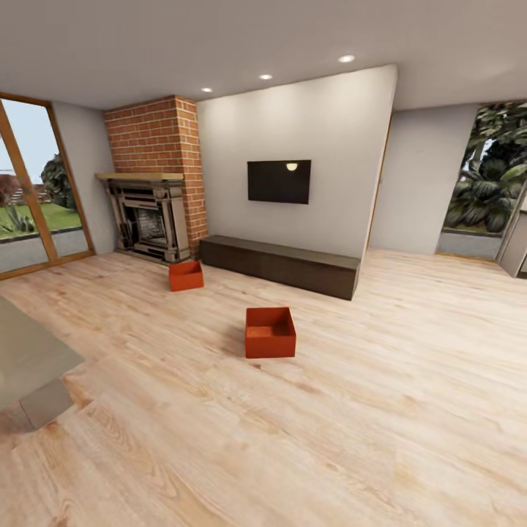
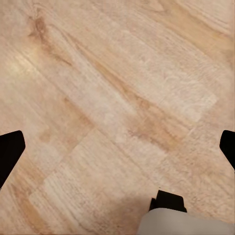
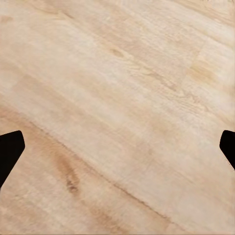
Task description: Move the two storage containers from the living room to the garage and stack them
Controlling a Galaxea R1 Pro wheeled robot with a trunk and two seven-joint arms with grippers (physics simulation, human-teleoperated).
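Two orange-red storage containers sit on the light wood floor (image 1: 410,380) of the living room, both open-top and well apart from each other.

From the left of the head view: glass doors (image 1: 29,190) onto a lawn; a grey furniture corner (image 1: 29,366) at the near edge; a brick fireplace (image 1: 150,212); the farther container (image 1: 186,276) just in front of the hearth, near the end of a long dark low cabinet (image 1: 282,265); the nearer container (image 1: 270,332) out on the planks before that cabinet; a wall TV (image 1: 279,181) above it; a window onto foliage (image 1: 490,176) at far right. In the wrist views the left end effector (image 2: 117,147) and right end effector (image 3: 117,147) each hang over bare planks, dark fingertips (image 2: 11,149) spread wide, released and holding nothing.
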